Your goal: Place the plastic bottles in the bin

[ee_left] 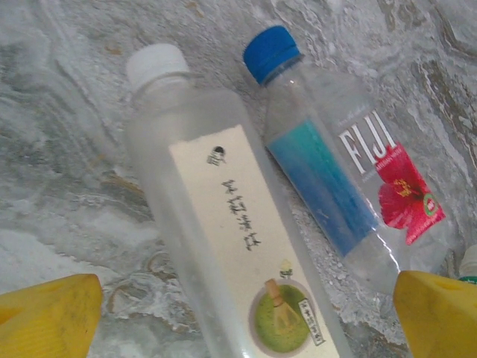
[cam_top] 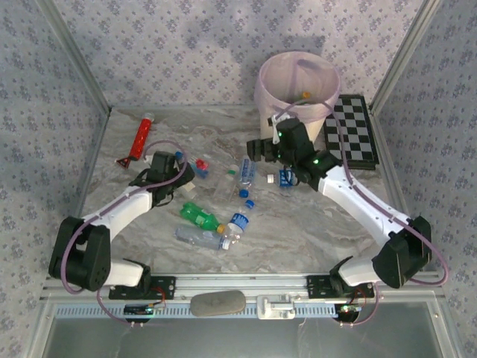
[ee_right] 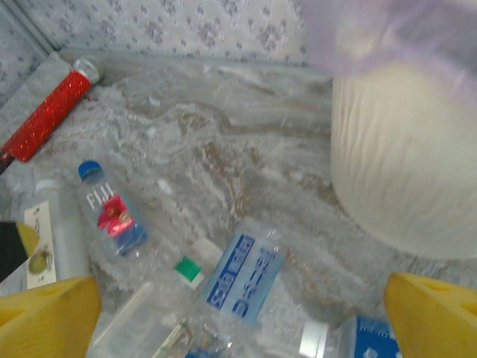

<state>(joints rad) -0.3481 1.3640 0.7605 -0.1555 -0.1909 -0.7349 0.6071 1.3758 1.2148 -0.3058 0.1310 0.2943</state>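
Most bottles [cam_top: 200, 215] lie on the surface [cam_top: 298, 224], so much is left for you; the bin [cam_top: 322, 112] holds little. Left fingers [ee_left: 45, 317] and right fingers [ee_right: 432, 309] are apart, empty.

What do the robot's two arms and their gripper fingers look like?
Both the left arm and right arm have white links, black joints and looping lilac cables; green lights glow on the right one. The fingertips are yellow.

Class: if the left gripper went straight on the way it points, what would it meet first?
Probably the white-capped bottle, centred before the left gripper; depth is unclear.
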